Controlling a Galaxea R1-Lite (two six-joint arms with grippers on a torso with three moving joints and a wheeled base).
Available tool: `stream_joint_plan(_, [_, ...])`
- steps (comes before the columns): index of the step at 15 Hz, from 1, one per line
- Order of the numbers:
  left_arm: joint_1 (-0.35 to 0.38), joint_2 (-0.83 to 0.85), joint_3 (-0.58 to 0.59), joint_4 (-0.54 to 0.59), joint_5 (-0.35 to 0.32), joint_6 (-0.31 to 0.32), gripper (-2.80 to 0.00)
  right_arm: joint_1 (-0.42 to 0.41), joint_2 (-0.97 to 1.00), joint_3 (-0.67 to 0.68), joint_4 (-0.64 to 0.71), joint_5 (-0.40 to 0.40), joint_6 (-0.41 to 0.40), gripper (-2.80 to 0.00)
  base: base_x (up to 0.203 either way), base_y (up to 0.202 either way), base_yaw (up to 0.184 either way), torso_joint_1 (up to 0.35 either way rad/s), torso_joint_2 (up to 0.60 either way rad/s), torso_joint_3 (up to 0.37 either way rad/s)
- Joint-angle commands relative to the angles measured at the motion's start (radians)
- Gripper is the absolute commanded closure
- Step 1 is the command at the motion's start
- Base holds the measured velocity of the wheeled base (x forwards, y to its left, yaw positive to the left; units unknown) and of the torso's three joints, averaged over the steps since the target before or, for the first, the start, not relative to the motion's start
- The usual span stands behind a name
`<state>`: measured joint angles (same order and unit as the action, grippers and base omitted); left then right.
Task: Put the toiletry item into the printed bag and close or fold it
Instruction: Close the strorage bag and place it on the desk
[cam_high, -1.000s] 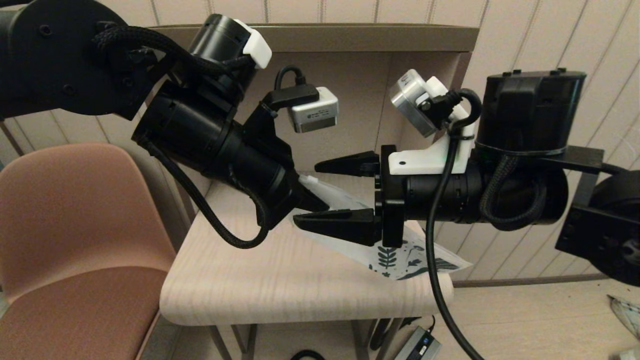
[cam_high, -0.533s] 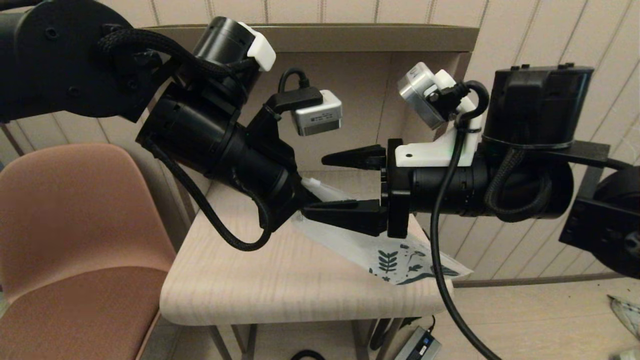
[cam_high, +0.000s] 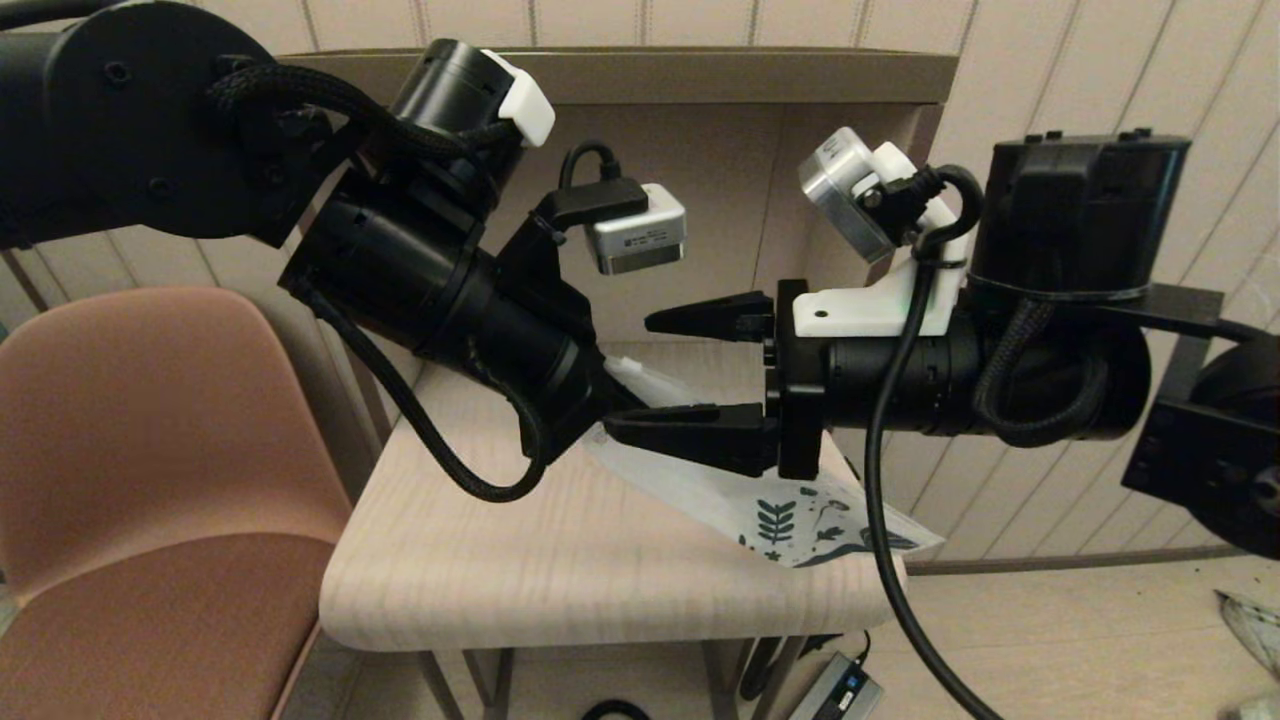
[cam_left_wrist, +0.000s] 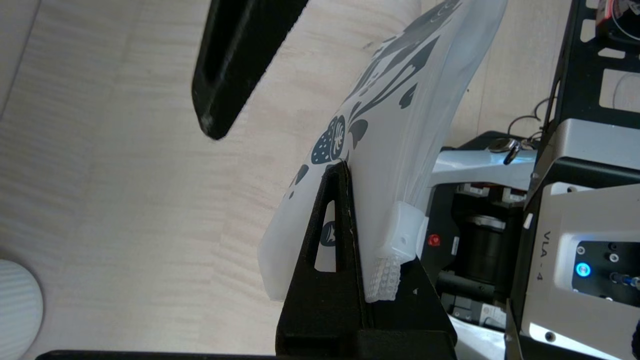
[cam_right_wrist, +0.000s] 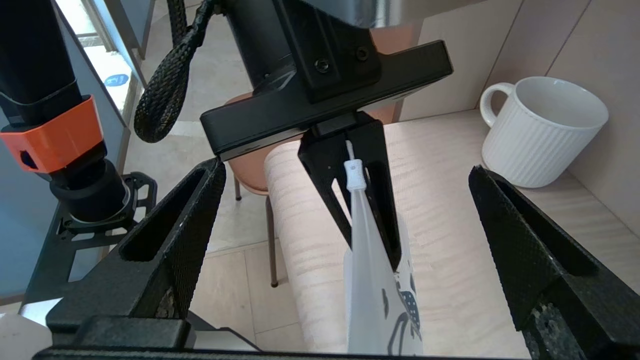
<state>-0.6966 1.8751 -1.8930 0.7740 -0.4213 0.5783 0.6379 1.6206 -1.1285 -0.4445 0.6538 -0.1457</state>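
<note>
The printed bag (cam_high: 800, 515) hangs slanted over the small table (cam_high: 520, 560), its teal leaf end resting near the table's right edge. My left gripper (cam_high: 625, 400) is shut on its plain upper end. In the left wrist view the bag (cam_left_wrist: 400, 125) sits between the fingers (cam_left_wrist: 335, 225), beside its white zip slider (cam_left_wrist: 406, 230). My right gripper (cam_high: 630, 375) stands open facing the left one, one finger above and one below the held end. In the right wrist view its fingers (cam_right_wrist: 175, 250) are spread wide on either side of the bag (cam_right_wrist: 375, 295). The toiletry item is out of view.
A ribbed white mug (cam_right_wrist: 540, 130) stands at the back of the table near the wall panel. A salmon chair (cam_high: 130, 450) is to the left of the table. A shelf top (cam_high: 700, 75) runs above the alcove behind the arms.
My right gripper has barely moved, still open. The left gripper has stayed in place with the bag's end in it.
</note>
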Motion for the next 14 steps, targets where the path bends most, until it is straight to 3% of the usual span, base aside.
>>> stream_joint_plan(1, [0.0, 0.002, 0.0, 0.004, -0.002, 0.005, 0.0, 0.0, 0.001, 0.0, -0.003, 0.003, -0.002, -2.8, 0.0, 0.0, 0.0, 0.0, 0.0, 0.0])
stream_joint_plan(6, [0.0, 0.003, 0.0, 0.004, -0.001, 0.005, 0.0, 0.0, 0.001, 0.018, -0.007, -0.002, -0.013, -2.8, 0.0, 0.0, 0.0, 0.0, 0.0, 0.0])
stream_joint_plan(7, [0.0, 0.001, 0.0, 0.004, -0.001, 0.005, 0.0, 0.001, 0.004, 0.018, -0.012, -0.002, -0.013, 0.0, 0.0, 0.0, 0.0, 0.0, 0.0, 0.0])
stream_joint_plan(14, [0.0, 0.005, 0.0, 0.005, 0.001, 0.005, 0.0, -0.001, 0.001, 0.013, -0.019, -0.002, -0.012, 0.0, 0.0, 0.0, 0.0, 0.0, 0.0, 0.0])
